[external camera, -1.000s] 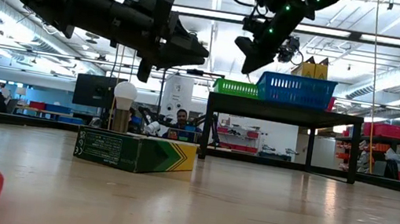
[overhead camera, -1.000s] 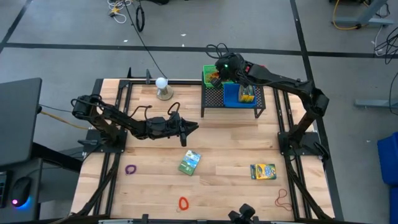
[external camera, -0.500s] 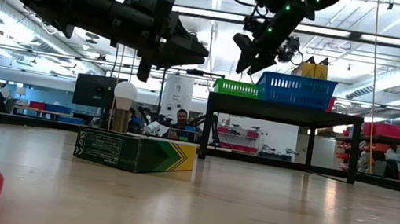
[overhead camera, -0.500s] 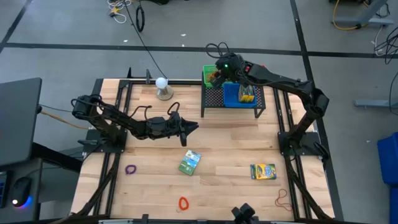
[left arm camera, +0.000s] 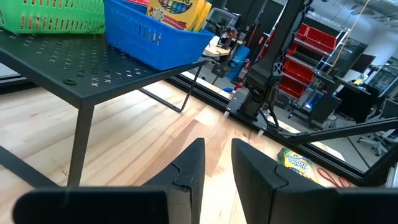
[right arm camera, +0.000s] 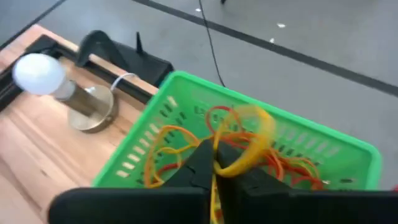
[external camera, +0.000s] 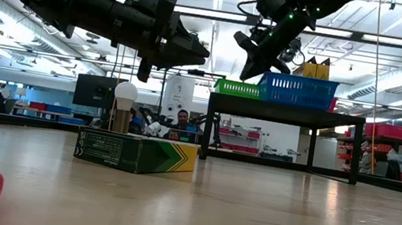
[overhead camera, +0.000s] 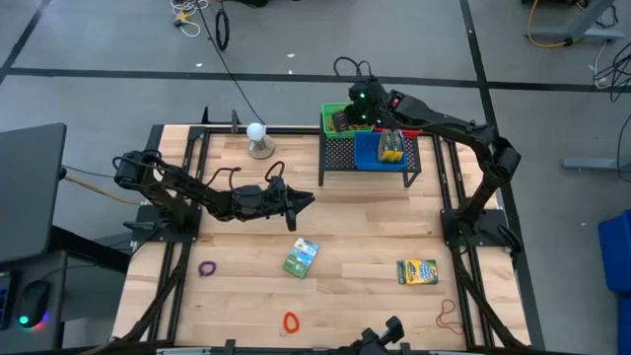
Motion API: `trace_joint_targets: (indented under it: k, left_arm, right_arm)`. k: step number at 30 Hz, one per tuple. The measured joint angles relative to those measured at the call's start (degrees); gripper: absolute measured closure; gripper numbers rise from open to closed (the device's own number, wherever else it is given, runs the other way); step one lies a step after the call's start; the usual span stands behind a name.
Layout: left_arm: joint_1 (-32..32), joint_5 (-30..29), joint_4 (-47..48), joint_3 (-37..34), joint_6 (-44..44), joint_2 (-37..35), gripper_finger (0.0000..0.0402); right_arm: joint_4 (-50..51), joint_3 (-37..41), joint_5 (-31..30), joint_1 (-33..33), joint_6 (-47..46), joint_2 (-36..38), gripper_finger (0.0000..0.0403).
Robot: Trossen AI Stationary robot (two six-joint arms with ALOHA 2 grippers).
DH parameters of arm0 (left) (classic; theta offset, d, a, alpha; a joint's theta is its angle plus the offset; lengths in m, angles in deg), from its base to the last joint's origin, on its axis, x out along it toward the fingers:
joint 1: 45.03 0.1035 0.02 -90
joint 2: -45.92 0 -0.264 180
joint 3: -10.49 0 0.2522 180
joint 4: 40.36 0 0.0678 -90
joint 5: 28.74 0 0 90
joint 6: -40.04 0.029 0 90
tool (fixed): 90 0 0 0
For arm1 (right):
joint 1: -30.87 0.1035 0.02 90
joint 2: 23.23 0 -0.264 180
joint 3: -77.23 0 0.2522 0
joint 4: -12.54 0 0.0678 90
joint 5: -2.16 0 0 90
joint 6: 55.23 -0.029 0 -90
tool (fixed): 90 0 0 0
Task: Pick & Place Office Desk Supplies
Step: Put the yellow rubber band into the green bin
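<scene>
A yellow rubber band [right arm camera: 245, 149] is held in the shut fingers of the right gripper [right arm camera: 214, 163] just above the green basket [right arm camera: 149, 127] on the black rack [overhead camera: 340, 158], so it probably needs dropping in next, while the left gripper [left arm camera: 216, 163], fingers narrowly apart and empty, is kept above the counter [overhead camera: 365, 237].

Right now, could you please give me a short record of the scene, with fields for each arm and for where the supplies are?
left gripper: hovers above mid-table, jaws slightly apart, holding nothing
right gripper: over the green basket, jaws shut on a yellow band
green basket: on the black rack, holding red and yellow bands
blue basket: beside it on the rack, holding crayon boxes
on table: green crayon box, yellow crayon box, purple loop, red loop, rubber band
</scene>
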Motion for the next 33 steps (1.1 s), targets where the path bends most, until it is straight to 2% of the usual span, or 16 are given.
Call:
trace_joint_targets:
  k: [1, 7, 13, 17, 23, 29, 33]
  left_arm:
    - [0.0, 0.0, 0.0, 0.0, 0.0, 0.0, 0.0317]
    - [0.0, 0.0, 0.0, 0.0, 0.0, 0.0, 0.0317]
    - [0.0, 0.0, 0.0, 0.0, -0.6, 0.0, 0.0317]
    - [0.0, 0.0, 0.0, 0.0, -0.7, 0.0, 0.0317]
    - [0.0, -0.4, 0.0, 0.0, -0.7, 0.0, 0.0317]
    - [0.0, -0.4, 0.0, 0.0, -1.1, 0.0, 0.0317]
    - [0.0, -0.4, 0.0, 0.0, -1.1, 0.0, 0.0317]
  right_arm:
    - [0.3, 0.0, 0.1, -0.2, -0.8, 0.0, 0.039]
    - [3.1, 0.0, 3.7, -1.1, -7.9, -2.8, 0.0378]
    - [3.0, 0.0, 2.6, -1.1, -7.4, -2.9, 0.0365]
    - [3.1, 0.0, 2.5, -1.4, -6.8, -2.7, 0.0322]
    - [3.2, 0.0, 2.0, -1.1, -2.8, -2.7, 0.0231]
    - [4.8, 0.0, -1.9, 0.1, 5.4, -2.2, 0.0143]
    - [3.8, 0.0, -6.5, 1.6, 13.1, -2.1, 0.0111]
